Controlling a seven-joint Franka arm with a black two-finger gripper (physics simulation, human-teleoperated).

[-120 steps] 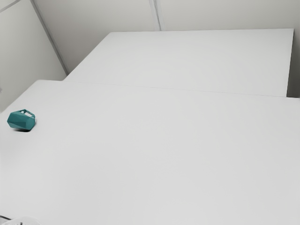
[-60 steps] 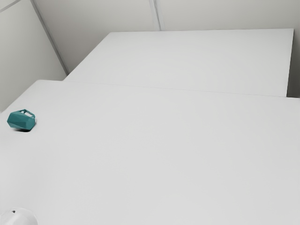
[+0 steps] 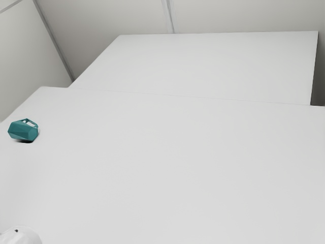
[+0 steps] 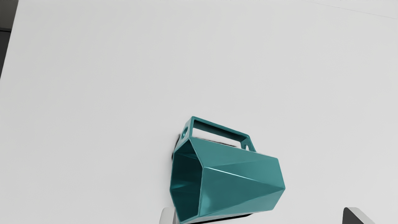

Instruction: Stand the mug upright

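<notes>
"Since the mug point(image 4: 236, 180) lies on its side on the table point(image 4: 93, 93), what is left?"

"Gripping, turning and standing it up, I judge; the tool point(image 4: 259, 213) is spread, pinching nothing"

The claw point(image 4: 260, 215) is cut off behind its fingertips. Near them, the base and underside of the mug point(image 4: 239, 183) are hidden. The exterior view's edge crops the white arm point(image 3: 20, 238).

Fingers point(image 4: 349, 217) w/ wide gap btwn
</notes>
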